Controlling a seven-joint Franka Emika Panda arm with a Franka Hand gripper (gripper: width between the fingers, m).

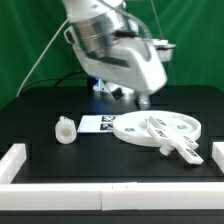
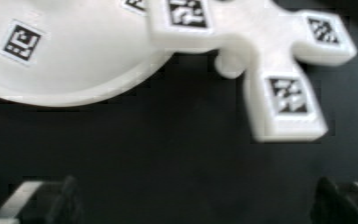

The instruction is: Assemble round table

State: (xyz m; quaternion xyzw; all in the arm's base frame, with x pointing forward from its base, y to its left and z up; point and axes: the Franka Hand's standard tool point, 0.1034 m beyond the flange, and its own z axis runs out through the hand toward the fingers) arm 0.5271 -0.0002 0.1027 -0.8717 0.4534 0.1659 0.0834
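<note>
The large flat round disc lies on the black table at the exterior view's right. The X-shaped cross base rests partly on the disc, one arm reaching past its near rim onto the table. The short cylinder post lies by itself at the exterior view's left. My gripper hangs open above the table, just to the front left of the disc. In the wrist view the disc and the tagged cross base lie beyond the fingertips. Only bare black table shows between the jaws of the gripper.
The marker board lies flat between the post and the disc. Long white border rails run along the front, the left and the right of the table. A green backdrop stands behind.
</note>
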